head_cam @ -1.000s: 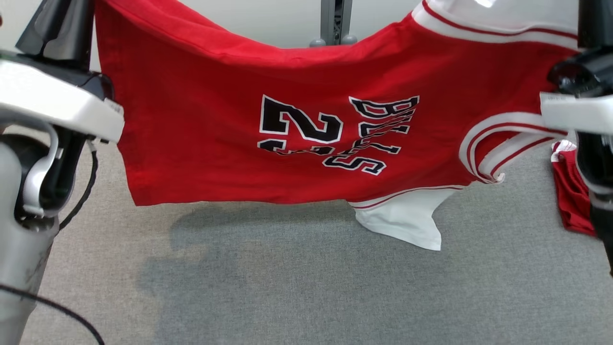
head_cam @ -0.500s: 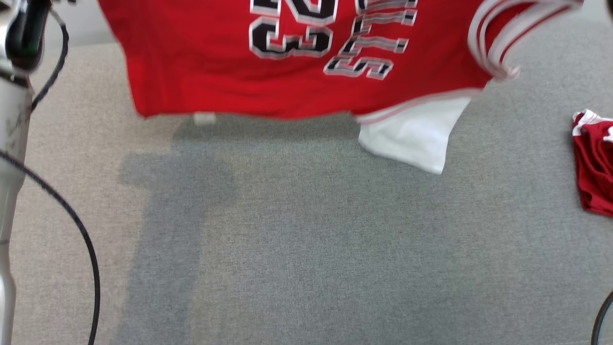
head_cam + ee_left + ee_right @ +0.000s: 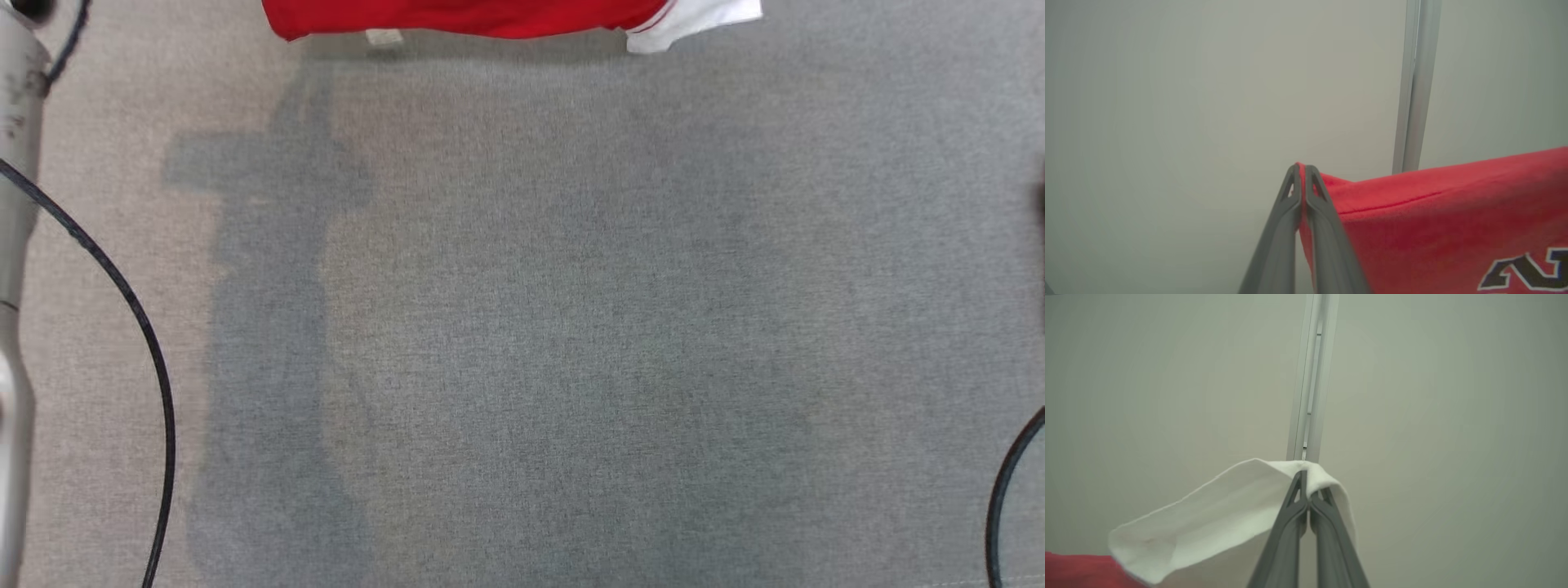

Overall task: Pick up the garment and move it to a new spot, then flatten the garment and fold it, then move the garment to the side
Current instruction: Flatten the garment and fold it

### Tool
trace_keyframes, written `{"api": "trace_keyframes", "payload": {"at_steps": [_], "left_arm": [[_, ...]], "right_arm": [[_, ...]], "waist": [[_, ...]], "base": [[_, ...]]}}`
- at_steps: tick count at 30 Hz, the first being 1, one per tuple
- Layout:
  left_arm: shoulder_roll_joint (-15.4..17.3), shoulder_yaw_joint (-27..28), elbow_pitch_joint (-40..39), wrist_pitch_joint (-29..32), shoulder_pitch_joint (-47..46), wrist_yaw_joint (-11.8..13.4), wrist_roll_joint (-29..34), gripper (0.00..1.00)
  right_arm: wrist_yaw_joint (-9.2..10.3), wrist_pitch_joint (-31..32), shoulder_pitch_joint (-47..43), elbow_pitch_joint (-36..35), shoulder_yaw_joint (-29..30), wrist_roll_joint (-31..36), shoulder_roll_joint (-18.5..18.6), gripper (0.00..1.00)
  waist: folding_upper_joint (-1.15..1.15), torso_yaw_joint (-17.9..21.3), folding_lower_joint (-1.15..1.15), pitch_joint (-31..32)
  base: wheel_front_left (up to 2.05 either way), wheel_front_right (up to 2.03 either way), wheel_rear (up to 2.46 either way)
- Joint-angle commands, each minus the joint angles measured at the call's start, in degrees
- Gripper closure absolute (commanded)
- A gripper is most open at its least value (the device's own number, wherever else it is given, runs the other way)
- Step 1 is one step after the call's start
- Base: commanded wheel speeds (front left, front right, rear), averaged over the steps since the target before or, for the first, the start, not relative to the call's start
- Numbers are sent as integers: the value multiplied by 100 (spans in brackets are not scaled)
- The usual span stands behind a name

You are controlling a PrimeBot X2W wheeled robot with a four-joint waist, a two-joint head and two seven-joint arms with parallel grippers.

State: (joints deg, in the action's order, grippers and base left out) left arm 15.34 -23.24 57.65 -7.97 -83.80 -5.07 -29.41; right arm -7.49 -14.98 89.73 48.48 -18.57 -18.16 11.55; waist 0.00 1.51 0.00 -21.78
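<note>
here, the left gripper (image 3: 1302, 168) is clenched on a red corner of the garment (image 3: 1445, 216), its two dark fingers pressed together with the hemmed edge pinched between them. the cloth runs off to the right of that view, and part of a black, white-edged numeral (image 3: 1523, 271) shows at the lower right. the right gripper (image 3: 1311, 485) is likewise clamped on the garment, grasping a white sleeve (image 3: 1220, 514) that drapes over its fingertips and falls to the left, where a sliver of red shows at the bottom edge. behind each gripper stands a pale wall (image 3: 1167, 102) and an upright metal post (image 3: 1414, 90).

in the head view the garment's lower edge runs along the top of the picture, red with a white end at its right and a small pale label (image 3: 382, 36) at its left, over the grey fabric surface (image 3: 588, 327). whether the hem touches that surface i cannot tell. a soft shadow (image 3: 269, 327) lies on the surface. a pale forearm (image 3: 12, 163) and a black cable (image 3: 143, 327) run down the left edge.
</note>
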Motion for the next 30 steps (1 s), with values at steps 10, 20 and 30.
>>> {"api": "trace_keyframes", "payload": {"at_steps": [10, 20, 30], "left_arm": [[-360, 183, 647, -575, 565, -234, -584, 100], [-281, 837, -772, -722, 2453, -243, -970, 100], [-296, 987, -2656, -726, 5170, 12, -454, 100]], "right_arm": [[-2, -22, -1122, -399, -414, -717, 33, 100], [-3, -22, -3363, -1766, -426, -1854, 252, 100], [-7, -22, -6076, -3019, -321, -2350, 87, 100]], "waist": [[0, -71, 0, -421], [0, -81, 0, -229], [0, 42, 0, 316]], "base": [[0, 0, 0], [0, 0, 0], [0, 0, 0]]}}
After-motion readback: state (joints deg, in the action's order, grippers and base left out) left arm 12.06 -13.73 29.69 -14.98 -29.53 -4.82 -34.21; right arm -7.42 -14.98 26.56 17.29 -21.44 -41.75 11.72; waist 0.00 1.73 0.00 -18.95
